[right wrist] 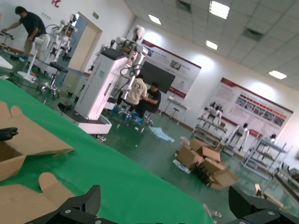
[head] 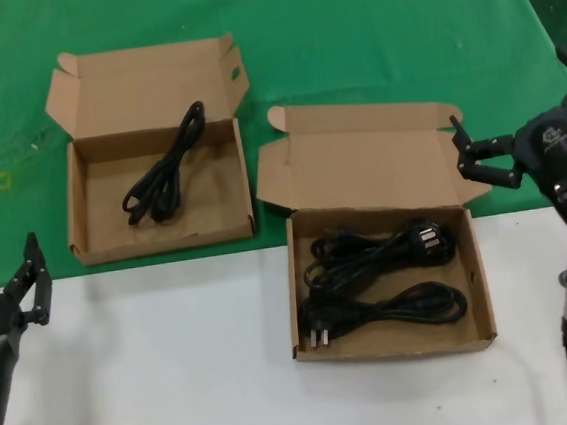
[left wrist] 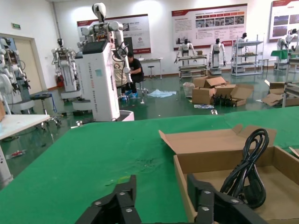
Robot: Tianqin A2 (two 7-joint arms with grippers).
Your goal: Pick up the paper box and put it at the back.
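Note:
Two open brown paper boxes lie before me. The near box [head: 391, 338] straddles the green cloth and the white table and holds two black cables [head: 380, 278]. The far left box [head: 156, 240] sits on the green cloth and holds one black cable [head: 164, 169]. My right gripper [head: 458, 145] is open, hovering just right of the near box's raised lid [head: 369, 159]. My left gripper [head: 4, 261] is open and empty at the lower left, in front of the far box. The left wrist view shows its open fingers [left wrist: 121, 200] beside the far box [left wrist: 210, 140].
The green cloth [head: 367, 34] covers the back of the table and the white surface [head: 158, 365] the front. In the right wrist view the open gripper [right wrist: 164, 191] faces green cloth with box lids [right wrist: 32, 140] to one side. Robots and boxes stand on the workshop floor behind.

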